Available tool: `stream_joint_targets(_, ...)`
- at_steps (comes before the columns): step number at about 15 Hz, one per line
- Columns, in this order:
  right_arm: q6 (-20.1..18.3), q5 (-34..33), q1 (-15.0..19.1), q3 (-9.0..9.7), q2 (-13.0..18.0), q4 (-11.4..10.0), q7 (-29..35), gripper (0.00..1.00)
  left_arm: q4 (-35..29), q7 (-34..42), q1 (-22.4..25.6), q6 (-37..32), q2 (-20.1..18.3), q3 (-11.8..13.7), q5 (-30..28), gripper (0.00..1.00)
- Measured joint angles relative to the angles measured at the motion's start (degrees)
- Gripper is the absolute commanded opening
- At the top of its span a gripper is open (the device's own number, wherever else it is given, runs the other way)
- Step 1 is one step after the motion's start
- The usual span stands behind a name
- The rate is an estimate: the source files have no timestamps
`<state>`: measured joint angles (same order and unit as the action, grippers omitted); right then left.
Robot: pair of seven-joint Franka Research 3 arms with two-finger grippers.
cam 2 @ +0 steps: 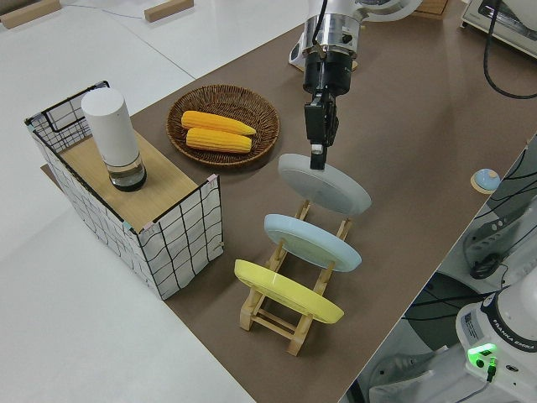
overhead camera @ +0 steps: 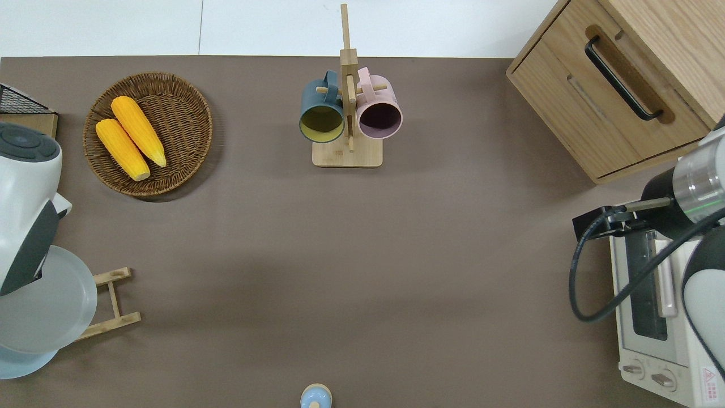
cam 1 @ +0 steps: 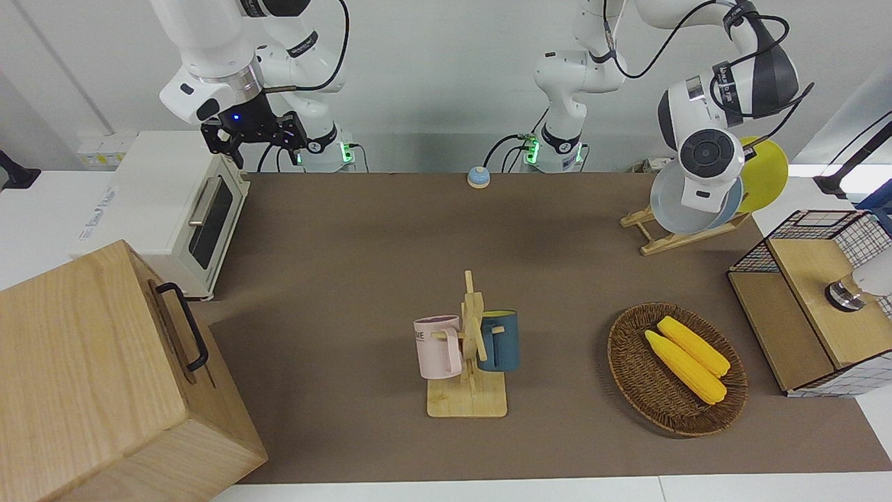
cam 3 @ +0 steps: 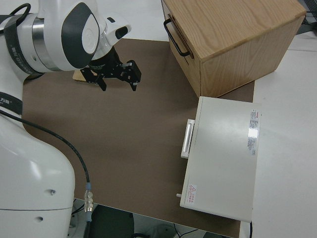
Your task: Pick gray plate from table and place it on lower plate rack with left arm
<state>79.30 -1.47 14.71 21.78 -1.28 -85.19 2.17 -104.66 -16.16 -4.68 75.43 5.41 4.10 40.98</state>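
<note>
Gray plate (cam 2: 325, 185) hangs tilted over the lower plate rack (cam 2: 289, 290), its twelve-o'clock rim pinched by the left end effector (cam 2: 318, 151); the right arm is parked.

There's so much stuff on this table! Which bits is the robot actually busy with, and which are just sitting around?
In use:
- gray plate, pinched by the left gripper
- lower plate rack
- table

Just sitting there:
- light-blue plate, yellow plate on the rack
- basket of corn
- mug stand
- toaster oven
- wooden cabinet
- right arm, parked

Bright even light, soft shadows, sharp focus
</note>
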Motion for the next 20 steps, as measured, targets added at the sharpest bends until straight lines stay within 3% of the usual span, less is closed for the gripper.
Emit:
stream_joint_targets(9, 0.00, 0.00, 0.00, 0.00, 0.00, 0.00, 0.00, 0.983, -0.67, -8.29, -0.31, -1.43, 4.12, -1.39, 0.05, 0.00)
stream_joint_targets(16, 0.00, 0.00, 0.00, 0.00, 0.00, 0.00, 0.00, 0.983, -2.53, -16.45, -1.30, -3.98, 7.15, -4.44, 0.05, 0.00)
stream_joint_targets(17, 0.00, 0.00, 0.00, 0.00, 0.00, 0.00, 0.00, 0.983, -2.97, -17.87, -1.31, -4.03, 7.46, -4.89, 0.05, 0.12)
stream_joint_targets(19, 0.00, 0.00, 0.00, 0.00, 0.00, 0.00, 0.00, 0.983, -3.19, -18.70, -1.36, -4.34, 7.53, -5.39, 0.04, 0.60)
stream_joint_targets(20, 0.00, 0.00, 0.00, 0.00, 0.00, 0.00, 0.00, 0.983, -3.20, -18.70, -1.37, -4.33, 7.53, -5.43, 0.02, 0.99)
